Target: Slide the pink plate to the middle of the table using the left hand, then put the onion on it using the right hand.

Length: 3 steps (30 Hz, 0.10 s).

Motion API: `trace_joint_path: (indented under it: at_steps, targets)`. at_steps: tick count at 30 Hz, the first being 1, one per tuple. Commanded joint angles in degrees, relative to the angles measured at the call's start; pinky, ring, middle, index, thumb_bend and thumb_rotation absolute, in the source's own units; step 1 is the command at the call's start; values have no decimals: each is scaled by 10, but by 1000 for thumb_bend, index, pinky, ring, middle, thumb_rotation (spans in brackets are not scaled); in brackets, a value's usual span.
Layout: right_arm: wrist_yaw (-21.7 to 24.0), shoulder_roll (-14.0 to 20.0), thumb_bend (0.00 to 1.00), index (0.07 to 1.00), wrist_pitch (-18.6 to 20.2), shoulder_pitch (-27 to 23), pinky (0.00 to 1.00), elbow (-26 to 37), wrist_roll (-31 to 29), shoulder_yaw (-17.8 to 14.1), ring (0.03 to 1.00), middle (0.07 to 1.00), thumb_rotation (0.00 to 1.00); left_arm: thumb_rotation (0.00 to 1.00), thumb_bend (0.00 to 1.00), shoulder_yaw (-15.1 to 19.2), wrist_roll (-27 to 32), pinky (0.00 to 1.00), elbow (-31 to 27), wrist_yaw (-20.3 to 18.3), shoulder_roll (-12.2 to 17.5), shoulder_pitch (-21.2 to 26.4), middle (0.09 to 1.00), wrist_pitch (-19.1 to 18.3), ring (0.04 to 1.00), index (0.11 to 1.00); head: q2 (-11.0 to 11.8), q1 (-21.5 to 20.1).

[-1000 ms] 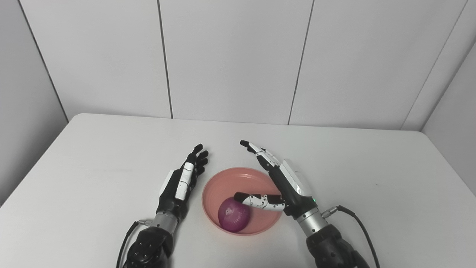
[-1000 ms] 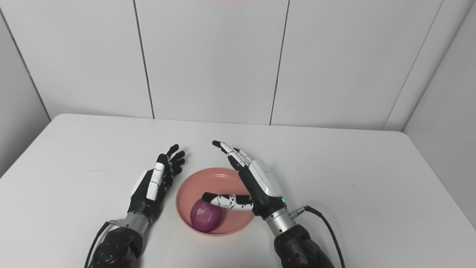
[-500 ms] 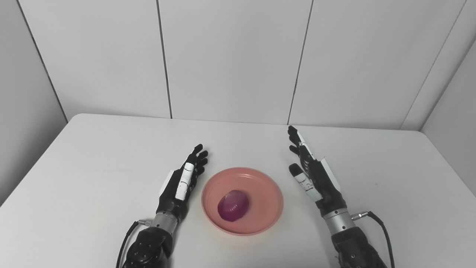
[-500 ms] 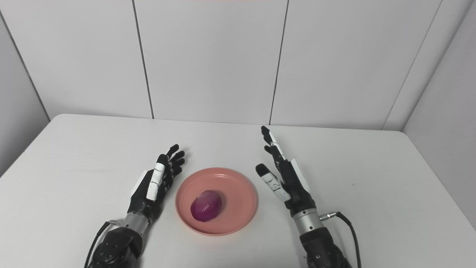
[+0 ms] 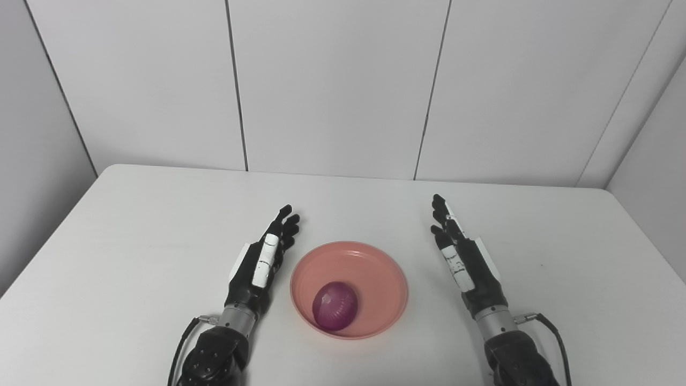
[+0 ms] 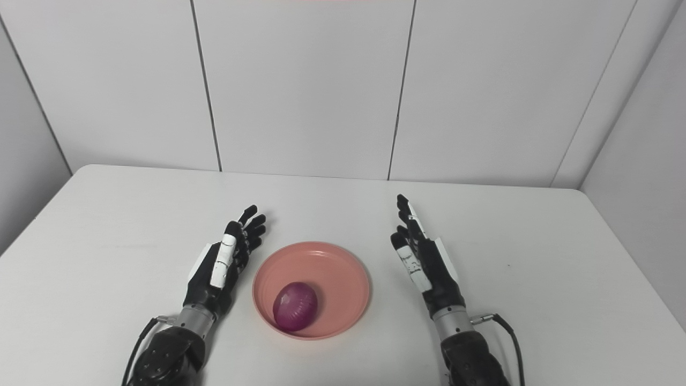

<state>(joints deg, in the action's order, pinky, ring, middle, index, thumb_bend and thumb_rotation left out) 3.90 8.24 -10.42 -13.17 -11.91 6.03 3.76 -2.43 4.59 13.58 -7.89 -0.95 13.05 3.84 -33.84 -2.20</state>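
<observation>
The pink plate (image 5: 370,268) sat near the middle of the bench (image 5: 134,225). The onion (image 5: 335,305) lay inside the plate, toward its near-left side. The left hand (image 5: 262,262) rested just beside the plate's left rim, fingers (image 5: 286,225) extended, holding nothing. The right hand (image 5: 466,257) stood apart on the right, fingers straight, empty.

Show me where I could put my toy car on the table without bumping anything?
Bare table lies left of the left hand, right of the right hand, and along the back by the wall. The front middle is crowded: the pink plate with the onion sits between both hands.
</observation>
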Motion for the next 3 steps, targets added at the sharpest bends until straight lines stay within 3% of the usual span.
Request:
trace_joint_path:
  at_steps: [1, 3]
  targets:
    - [-1, -2, 684, 1000, -8, -18, 1000, 1, -3, -3, 1000, 1000, 1000, 1000, 747, 0, -4, 994, 22, -2, 6, 0, 959, 26, 969, 952, 1, 0]
    - [1, -5, 686, 1000, -13, -19, 1000, -11, -8, -3, 1000, 1000, 1000, 1000, 744, -2, -9, 999, 26, -2, 9, 0, 972, 31, 981, 963, 1, 0]
